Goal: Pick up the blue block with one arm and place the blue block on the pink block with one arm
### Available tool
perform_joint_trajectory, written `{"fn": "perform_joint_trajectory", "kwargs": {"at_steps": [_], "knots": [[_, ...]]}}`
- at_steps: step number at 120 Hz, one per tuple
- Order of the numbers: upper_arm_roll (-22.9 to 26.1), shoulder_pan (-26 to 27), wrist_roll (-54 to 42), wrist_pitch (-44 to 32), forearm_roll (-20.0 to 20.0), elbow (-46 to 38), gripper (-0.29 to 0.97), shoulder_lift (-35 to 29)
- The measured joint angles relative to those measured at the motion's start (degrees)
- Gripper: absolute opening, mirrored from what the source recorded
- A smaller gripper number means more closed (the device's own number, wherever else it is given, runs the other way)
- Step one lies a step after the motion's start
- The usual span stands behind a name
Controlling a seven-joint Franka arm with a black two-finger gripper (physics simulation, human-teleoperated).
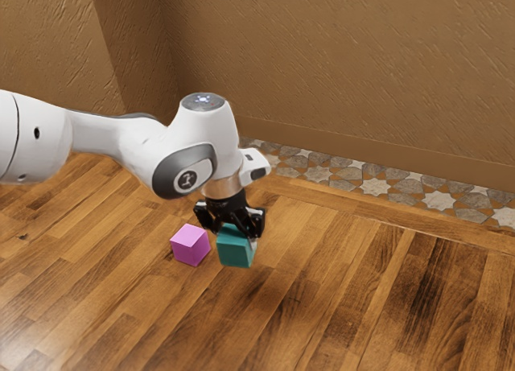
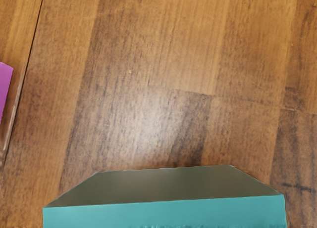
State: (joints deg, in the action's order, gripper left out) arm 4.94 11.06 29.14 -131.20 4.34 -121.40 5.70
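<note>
Arm point(image 1: 121, 142) reaches in from exterior view's left, hand pointing down; fingers point(image 1: 254, 226) pinch one blue block point(image 1: 236, 250) from two sides; block tilted, seemingly just off wooden surface point(image 1: 362, 307); one pink block point(image 1: 190, 245) sits just beside it, toward exterior view's left.

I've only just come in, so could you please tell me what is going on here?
The Franka arm's gripper is shut on the blue block, which looks teal, with its fingers clamping it from two sides. The block hangs slightly tilted beside the pink block, on the exterior view's right of it, low over the wooden surface. It is not yet on the pink block. I cannot tell whether it is clear of the surface.
</note>
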Motion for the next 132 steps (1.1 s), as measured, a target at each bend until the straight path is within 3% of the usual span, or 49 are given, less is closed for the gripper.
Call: {"fn": "perform_joint_trajectory", "kwargs": {"at_steps": [47,132], "knots": [[-0.2,-9.8,-13.9,3.8,-1.1,0.0,0.36,-0.6],[0.0,-17.0,-33.7,2.9,-1.6,5.1,0.35,5.6]]}}
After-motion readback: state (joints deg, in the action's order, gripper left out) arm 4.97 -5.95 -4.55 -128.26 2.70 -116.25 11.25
